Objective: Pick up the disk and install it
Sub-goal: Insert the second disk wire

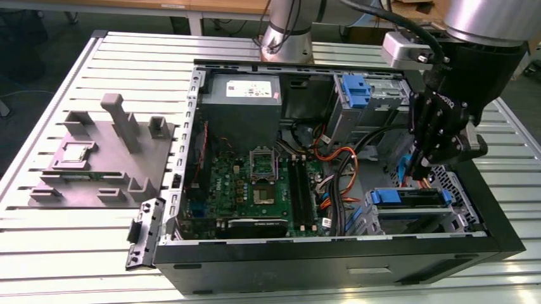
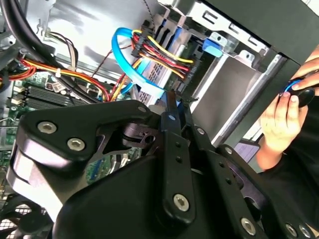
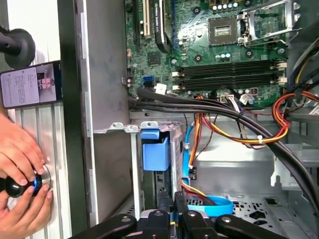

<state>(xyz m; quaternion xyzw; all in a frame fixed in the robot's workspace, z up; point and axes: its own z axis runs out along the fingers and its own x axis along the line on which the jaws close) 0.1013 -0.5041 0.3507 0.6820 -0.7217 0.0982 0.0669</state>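
Hovering inside the open computer case, the end effector hangs tip-down directly above the case's lower drive bay. In both wrist views its fingers are drawn narrow, nearly together, and something thin seems to be held between them.

The disk lies flat in that lower bay, at the corner of the case farthest from the power supply. Its dark top is visible between blue carrier tabs. It appears to be seated, though whether the carrier has latched cannot be told. A blue data cable and a bundle of red, yellow and black power wires run to the bay just ahead of the fingertips.

Handling, as a judgement:
- The disk is rigid and fairly heavy for its size.
- Its metal faces are smooth and likely to slip.
- The mechanism is sensitive to shock, so it should not be dropped or forced.
- Take hold across the long edges of the blue carrier, not on the labelled face or the connector end.
- Keep the fingers off the cables.

The motherboard occupies the middle of the case. A separate blue bracket sits on the case's upper bay. Outside the case, a grey fixture block stands on the slatted worktop, and a person's hand rests on a round control knob beside the case wall.
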